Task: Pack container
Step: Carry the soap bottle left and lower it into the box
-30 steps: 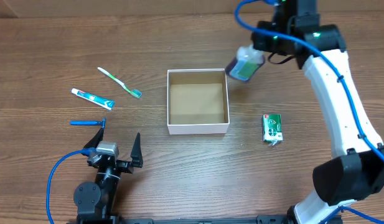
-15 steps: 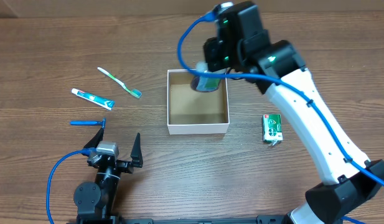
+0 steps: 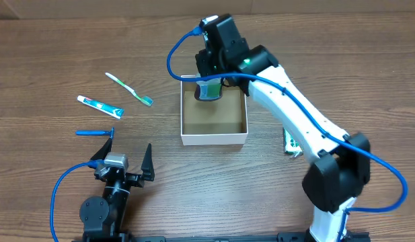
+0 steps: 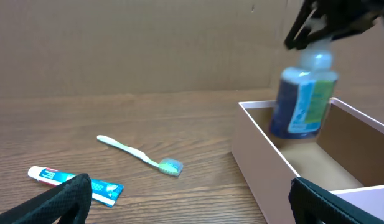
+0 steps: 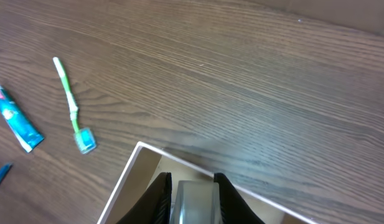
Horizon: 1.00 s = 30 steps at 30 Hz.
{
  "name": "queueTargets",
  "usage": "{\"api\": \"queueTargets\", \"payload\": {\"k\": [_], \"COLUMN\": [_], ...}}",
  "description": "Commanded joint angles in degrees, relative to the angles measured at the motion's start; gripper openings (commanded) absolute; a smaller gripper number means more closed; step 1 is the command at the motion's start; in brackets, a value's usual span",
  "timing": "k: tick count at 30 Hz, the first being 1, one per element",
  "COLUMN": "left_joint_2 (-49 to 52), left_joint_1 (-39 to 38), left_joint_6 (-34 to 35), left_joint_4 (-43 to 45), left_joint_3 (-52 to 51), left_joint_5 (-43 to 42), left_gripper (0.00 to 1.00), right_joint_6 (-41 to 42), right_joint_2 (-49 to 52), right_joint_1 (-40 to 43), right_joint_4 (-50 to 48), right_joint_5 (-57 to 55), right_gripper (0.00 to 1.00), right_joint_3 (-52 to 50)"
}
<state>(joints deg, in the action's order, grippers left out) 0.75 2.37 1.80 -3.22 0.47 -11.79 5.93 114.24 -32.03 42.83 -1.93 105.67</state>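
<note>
Right tool (image 5: 192, 198) grips the cap of a clear plastic bottle with a blue-green label (image 4: 302, 93), hanging it over the upper part of the square white cardboard box with brown inside (image 3: 214, 139), mid-frame on the wooden worktop (image 3: 59, 40). That box looks light and thin-walled. A knock would likely shove or dent it, so brace a side wall. Left tool (image 3: 124, 163) is spread wide and empty, lower left.

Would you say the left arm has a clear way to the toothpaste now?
Probably yes: the left arm has open, empty jaws, and only the low blue razor lies between them and the toothpaste.
</note>
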Motion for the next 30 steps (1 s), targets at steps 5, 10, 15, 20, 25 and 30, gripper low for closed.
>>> {"api": "queueTargets", "payload": {"k": [5,10,15,20,25,30], "left_joint_2": [-0.39,-0.39,-0.39,-0.39,-0.39,-0.39], "left_joint_1": [0.33,0.33,0.33,0.33,0.33,0.33], "left_joint_6": [1.01,1.01,1.01,0.98,1.01,1.01], "left_joint_4": [0.04,0.04,0.04,0.04,0.04,0.04], "left_joint_3": [-0.2,-0.2,-0.2,-0.2,-0.2,-0.2], "left_joint_5": [-0.28,-0.26,-0.28,-0.28,-0.28,-0.26], "left_gripper": [1.0,1.0,1.0,1.0,1.0,1.0], "right_joint_6": [-0.2,-0.2,-0.15,0.0,0.0,0.02], "right_joint_2": [5.03,6.88,6.99,7.1,7.1,7.08], "right_joint_1": [-1.86,-3.13,-3.21,-3.23,-3.26,-3.26], "right_joint_4": [-4.44,-7.72,-9.79,-10.21,-10.03,-10.21], "right_joint_5": [-0.57,-0.59,-0.61,-0.61,-0.61,-0.61], "right_gripper": [0.04,0.04,0.04,0.11,0.79,0.83], "right_joint_3": [1.44,1.44,1.44,1.44,1.44,1.73]}}
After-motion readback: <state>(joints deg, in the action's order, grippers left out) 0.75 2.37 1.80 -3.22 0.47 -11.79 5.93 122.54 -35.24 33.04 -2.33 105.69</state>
